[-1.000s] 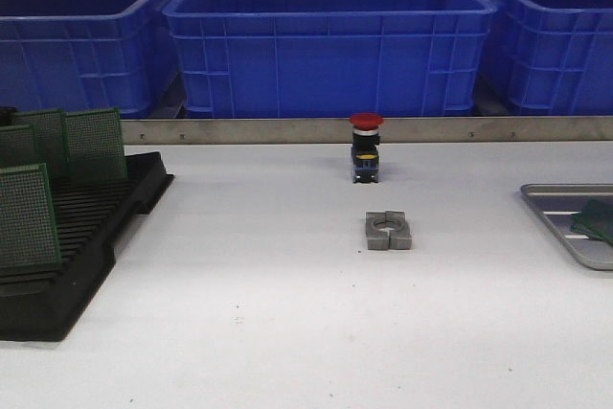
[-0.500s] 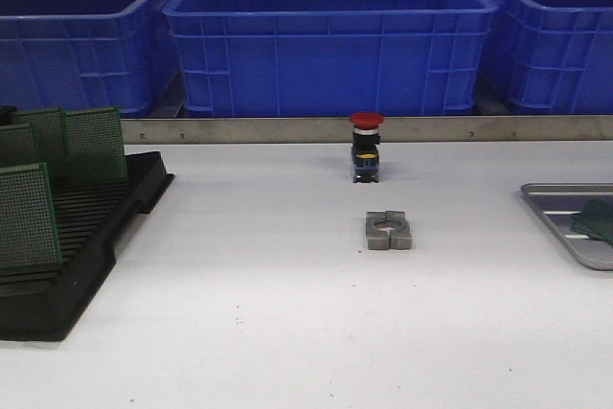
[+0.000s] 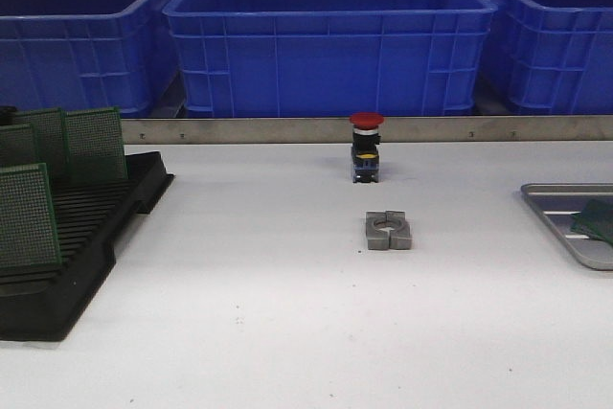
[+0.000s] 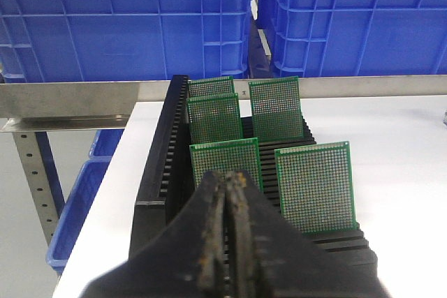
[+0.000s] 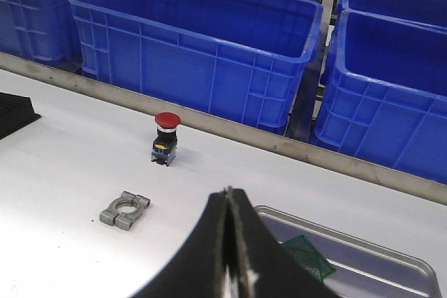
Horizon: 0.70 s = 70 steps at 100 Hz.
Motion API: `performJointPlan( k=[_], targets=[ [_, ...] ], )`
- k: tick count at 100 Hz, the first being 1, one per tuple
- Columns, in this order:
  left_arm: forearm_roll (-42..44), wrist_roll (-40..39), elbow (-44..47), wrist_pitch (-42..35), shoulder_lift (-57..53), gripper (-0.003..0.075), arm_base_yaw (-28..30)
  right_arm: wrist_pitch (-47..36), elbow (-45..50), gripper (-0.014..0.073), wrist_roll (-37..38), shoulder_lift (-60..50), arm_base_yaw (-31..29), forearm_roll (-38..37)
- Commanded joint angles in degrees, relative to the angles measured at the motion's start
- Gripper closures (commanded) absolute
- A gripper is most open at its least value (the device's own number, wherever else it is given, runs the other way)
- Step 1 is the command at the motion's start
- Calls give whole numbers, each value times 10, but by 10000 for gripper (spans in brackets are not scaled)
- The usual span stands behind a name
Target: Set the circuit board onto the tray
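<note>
Rack (image 3: 72, 246) sat at left edge of front frame, on table (image 3: 268, 313); circuit boards (image 3: 27, 215) stood upright in its slots. Push button (image 3: 365, 147) stood at upper centre, near table's back edge. Clamp block (image 3: 388, 231) lay just below it in frame, apart from it. Tray (image 3: 560, 220) lay at right edge, cut off by frame; one board (image 3: 598, 222) lay flat in it. Bins (image 3: 330, 35) lined top of frame, behind table rail (image 3: 287, 129).
</note>
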Motion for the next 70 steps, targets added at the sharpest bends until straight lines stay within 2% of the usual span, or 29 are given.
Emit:
performJointPlan(
  k=[1,20,30,40,47,52,57,70],
  targets=[
    [-6,-6,12,-43,-16,741,3,-26,-13,655,-6,6,1,16],
    [-6,-6,12,-43,-16,741,3,-31,-10,655,-6,6,19,16],
    [-6,-6,12,-43,-16,741,3,-62,3,655,-6,6,35,7],
    [-6,-6,12,-43,-16,741,3,-118,26,655,22,6,36,-39],
    [-6,-6,12,-43,-16,741,3,-152,43,655,88,6,37,-96],
    [-6,-6,12,-43,-16,741,3,-184,59,655,151,6,41,-167],
    [-6,-6,12,-43,-16,741,3,-222,80,655,230,4,44,-246],
    [-6,-6,12,-43,-16,741,3,-340,166,655,491,-42,42,-445]
  ],
)
